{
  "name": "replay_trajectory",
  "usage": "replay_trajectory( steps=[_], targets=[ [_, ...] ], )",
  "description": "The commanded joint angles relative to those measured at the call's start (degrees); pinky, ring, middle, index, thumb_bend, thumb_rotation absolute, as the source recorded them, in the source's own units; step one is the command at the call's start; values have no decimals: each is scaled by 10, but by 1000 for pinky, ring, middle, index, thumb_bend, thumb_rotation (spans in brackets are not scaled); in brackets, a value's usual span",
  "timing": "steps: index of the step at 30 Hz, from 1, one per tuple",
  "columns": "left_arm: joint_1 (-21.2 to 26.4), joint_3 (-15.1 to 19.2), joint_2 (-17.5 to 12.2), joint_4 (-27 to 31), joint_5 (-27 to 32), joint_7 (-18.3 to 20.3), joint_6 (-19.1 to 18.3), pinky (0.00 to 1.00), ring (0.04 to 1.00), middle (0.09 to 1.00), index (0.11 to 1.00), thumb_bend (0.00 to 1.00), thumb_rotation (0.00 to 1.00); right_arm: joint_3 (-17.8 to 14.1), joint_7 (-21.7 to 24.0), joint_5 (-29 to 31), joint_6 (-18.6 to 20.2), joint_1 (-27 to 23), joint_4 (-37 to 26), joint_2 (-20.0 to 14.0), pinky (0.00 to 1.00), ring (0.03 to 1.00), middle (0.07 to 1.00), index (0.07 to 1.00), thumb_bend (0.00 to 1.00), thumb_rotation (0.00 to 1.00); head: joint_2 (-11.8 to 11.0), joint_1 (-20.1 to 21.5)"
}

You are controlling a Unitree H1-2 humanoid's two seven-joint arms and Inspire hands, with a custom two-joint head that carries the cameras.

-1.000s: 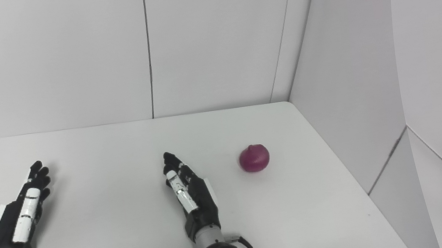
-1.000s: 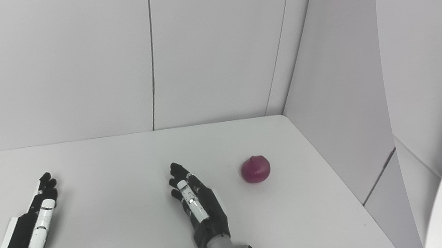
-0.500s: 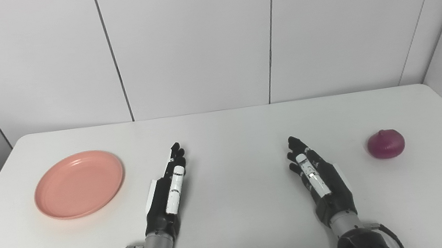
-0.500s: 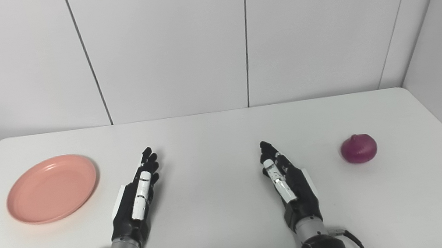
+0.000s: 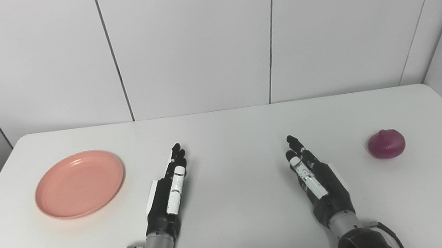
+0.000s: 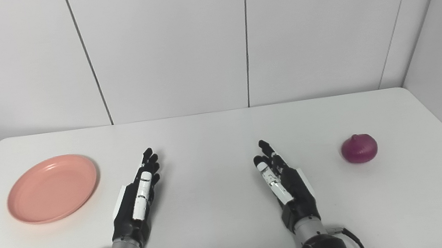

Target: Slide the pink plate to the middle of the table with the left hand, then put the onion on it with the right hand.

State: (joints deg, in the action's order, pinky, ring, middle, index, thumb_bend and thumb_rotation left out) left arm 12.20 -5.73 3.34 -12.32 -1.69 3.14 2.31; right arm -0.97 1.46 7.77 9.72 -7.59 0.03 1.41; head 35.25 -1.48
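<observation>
Plate (image 5: 79, 184): pink, round, empty; lies flat on the left part of the table (image 5: 242, 227), well apart from the onion.
Left hand (image 5: 168, 194): flat above the table, fingers straight and close together, pointing to the far wall; holds nothing; near the plate's right rim, not touching it.
Right hand (image 5: 318, 179): extended, fingers slightly spread, angled a little leftward; holds nothing; well short of the onion.
Onion (image 5: 386, 144): purple-red, stem tip up; rests on the table's right part, near its right edge.
Wall (image 5: 190, 40): white panels behind the table.
</observation>
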Motion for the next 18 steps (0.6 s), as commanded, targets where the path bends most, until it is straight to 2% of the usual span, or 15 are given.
replay_trajectory(
  steps=[1,2,7,10,12,16,18],
  targets=[
    [-5,-6,15,7,-4,-7,0,1000,1000,1000,1000,565,1000,-6,11,10,-36,-19,2,-2,1000,1000,983,933,451,545,-8,-21],
    [-6,-6,18,7,-5,-9,-1,1000,1000,1000,1000,553,1000,-7,13,11,-43,-18,5,-3,1000,1000,982,933,438,551,-8,-21],
    [-8,-10,41,5,-10,-28,10,1000,1000,1000,1000,499,1000,-12,34,24,-59,-17,19,-20,1000,1000,996,902,393,588,-29,-74],
    [-7,-13,47,-1,-12,-28,10,1000,1000,1000,1000,484,1000,-10,50,28,-60,-16,24,-33,1000,1000,1000,948,353,631,-41,-100],
    [-6,-16,50,-3,-13,-27,4,1000,1000,1000,1000,488,1000,-8,65,30,-67,-18,32,-42,1000,1000,1000,987,315,701,-47,-112],
    [-1,-19,55,-14,-14,-26,8,1000,1000,1000,1000,483,1000,-5,85,29,-86,-19,53,-58,1000,1000,1000,1000,352,881,-59,-130],
    [1,-21,57,-20,-12,-24,14,1000,1000,1000,1000,473,1000,-6,96,34,-98,-19,66,-66,1000,1000,1000,1000,357,912,-64,-137]
  ],
)
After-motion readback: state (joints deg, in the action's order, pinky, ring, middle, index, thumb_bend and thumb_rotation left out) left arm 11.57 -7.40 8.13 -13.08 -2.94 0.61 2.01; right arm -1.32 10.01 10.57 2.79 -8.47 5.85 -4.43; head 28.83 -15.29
